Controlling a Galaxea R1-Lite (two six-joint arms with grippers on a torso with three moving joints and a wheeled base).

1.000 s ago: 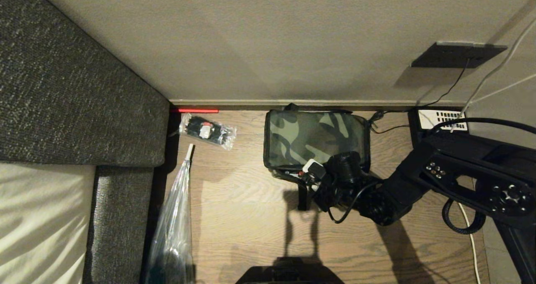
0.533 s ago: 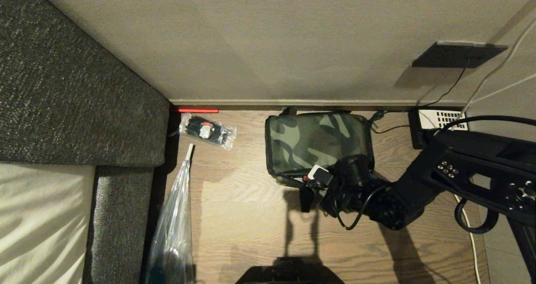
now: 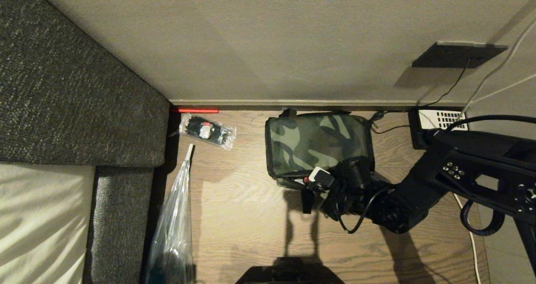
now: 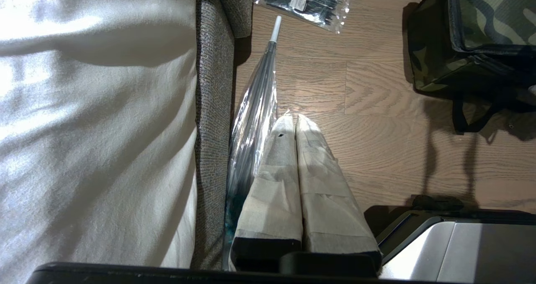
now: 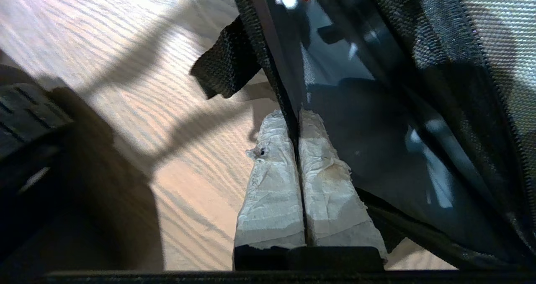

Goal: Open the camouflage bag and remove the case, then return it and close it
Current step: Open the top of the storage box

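The camouflage bag (image 3: 318,143) sits on the wood floor (image 3: 243,217) against the wall, one packet (image 3: 207,131) and one folded umbrella (image 3: 173,225) lying toward the sofa (image 3: 75,91). The right gripper (image 5: 298,120) pinches the bag's front edge; the left gripper (image 4: 295,122), pressed together, hangs beside the umbrella.

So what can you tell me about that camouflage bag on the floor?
The camouflage bag is a boxy soft fabric bag in green, olive and black with black trim and a dangling black strap. It sits on the wood floor against the wall. The right gripper is shut on its near edge, where the lid gapes slightly, showing red.
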